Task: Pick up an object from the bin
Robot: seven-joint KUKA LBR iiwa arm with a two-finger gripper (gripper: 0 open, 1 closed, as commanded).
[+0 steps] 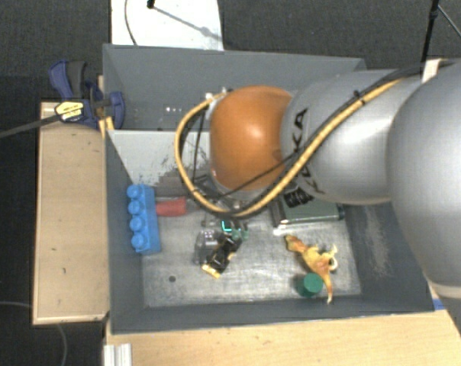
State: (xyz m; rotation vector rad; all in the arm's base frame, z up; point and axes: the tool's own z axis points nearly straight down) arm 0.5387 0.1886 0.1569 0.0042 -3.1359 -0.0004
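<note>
My gripper (217, 244) reaches down into the middle of the bin, below the orange dome on the wrist. Its fingers are dark with yellow tips; whether the tips touch the bin floor I cannot tell. A small red block (170, 207) lies just to the left of the gripper. Further left, a blue toy brick with round studs (143, 218) lies lengthwise along the bin's left wall.
A yellow and orange toy figure (314, 259) lies to the right of the gripper, with a green round cap (310, 285) beside it near the front wall. A flat grey-framed object (311, 210) lies under the arm. The arm covers the bin's right and back.
</note>
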